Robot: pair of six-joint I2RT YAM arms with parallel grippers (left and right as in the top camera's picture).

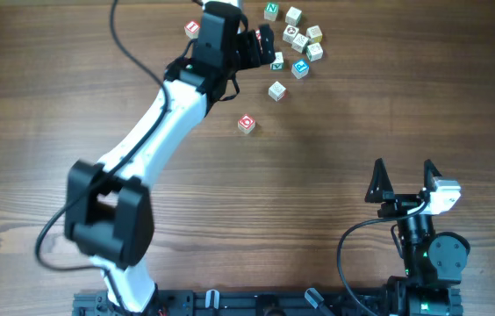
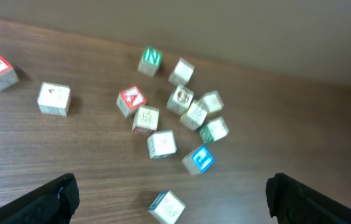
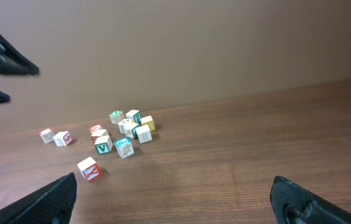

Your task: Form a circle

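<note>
Seen from my remote station: the left arm (image 1: 155, 132) reaches diagonally across the wooden table (image 1: 54, 88) toward the cube cluster (image 2: 145, 119). The left gripper (image 2: 174, 198) hovers at the cluster's left edge, jaws spread wide with nothing between them. An outlying red cube (image 1: 192, 28) sits apart to the cluster's left. A lone red cube (image 1: 246, 124) lies on the cluster's near side, with a pale cube (image 1: 276, 89) between the two. The cluster itself is a loose heap of pale, red, green and blue-faced letter cubes, some touching, forming no ring. Well to the cluster's right, close to the arm bases, the right gripper (image 1: 403, 175) points up-table, jaws likewise spread and empty.
</note>
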